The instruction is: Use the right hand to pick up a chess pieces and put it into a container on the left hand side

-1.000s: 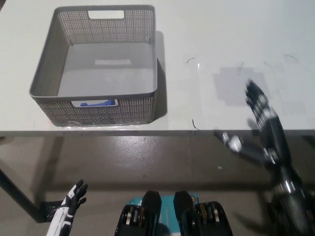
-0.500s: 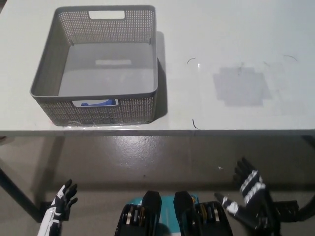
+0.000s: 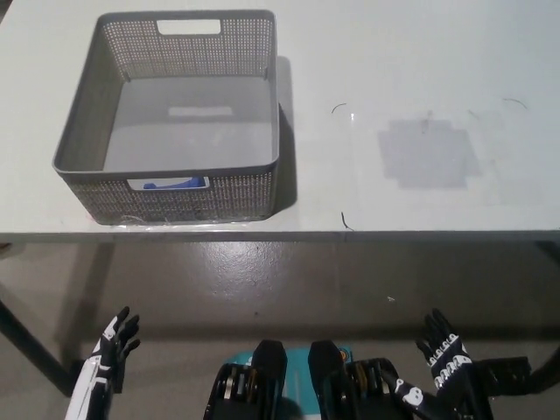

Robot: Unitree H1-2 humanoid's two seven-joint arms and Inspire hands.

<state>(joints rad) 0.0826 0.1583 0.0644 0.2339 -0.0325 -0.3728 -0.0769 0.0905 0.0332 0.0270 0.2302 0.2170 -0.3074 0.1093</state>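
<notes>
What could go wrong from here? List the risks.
1. No chess piece shows on the table, so the right hand may have nothing to pick up.
2. Both hands hang open below the table edge; raising the right one could knock the edge.
3. The basket sits near that edge and could be nudged.

No legible text, numbers or brand marks anywhere in the frame. The basket (image 3: 175, 114), upper left, has a handle opening in its near wall, with something blue showing through it; the blue thing is too small and partly covered to make out.
</notes>
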